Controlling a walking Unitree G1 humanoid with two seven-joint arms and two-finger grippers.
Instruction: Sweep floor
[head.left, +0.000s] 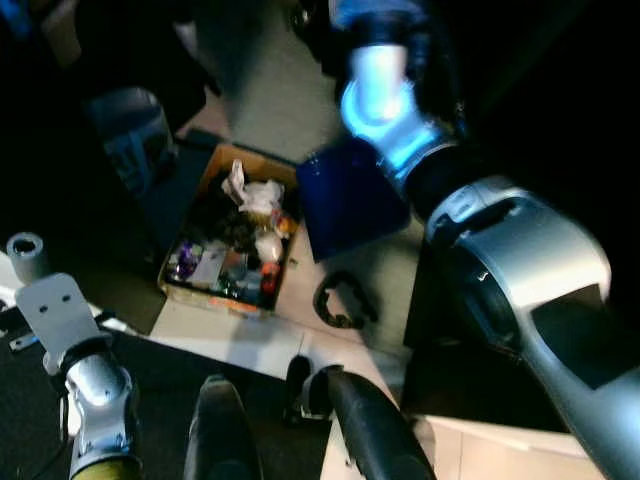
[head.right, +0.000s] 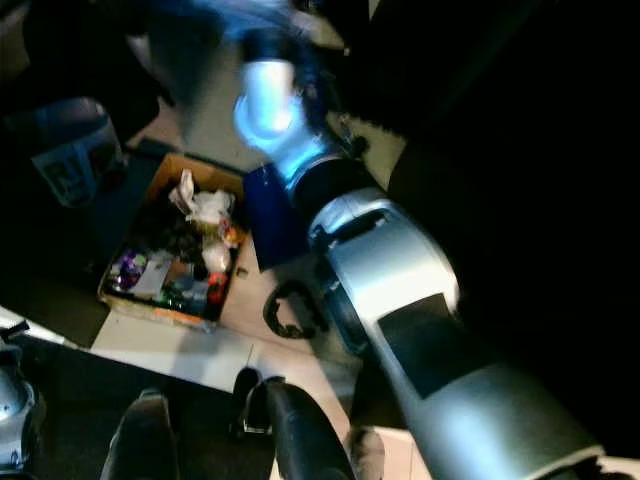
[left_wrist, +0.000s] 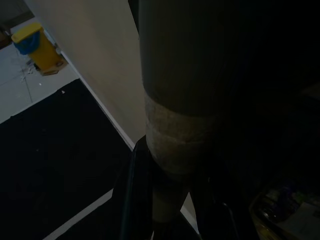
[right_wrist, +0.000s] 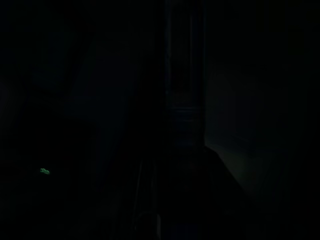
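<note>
In the left wrist view a thick dark pole (left_wrist: 175, 100) with a band of pale tape runs between my left gripper's (left_wrist: 167, 205) two black fingers, which sit close against it. My left arm (head.left: 95, 400) is at the lower left in the eye views. My silver right arm (head.left: 520, 270) reaches forward and up over a blue dustpan-like thing (head.left: 345, 195) on the pale floor; its hand at the top is blurred. The right wrist view is very dark, with only a faint upright pole (right_wrist: 185, 100) to make out.
A cardboard box (head.left: 222, 165) full of mixed rubbish stands on the floor ahead. A black ring-shaped thing (head.left: 340, 300) lies beside it. A grey bin (head.left: 130, 125) is at the far left, and a yellow bin (left_wrist: 35, 45) further off. A black mat (head.left: 200, 370) lies near me.
</note>
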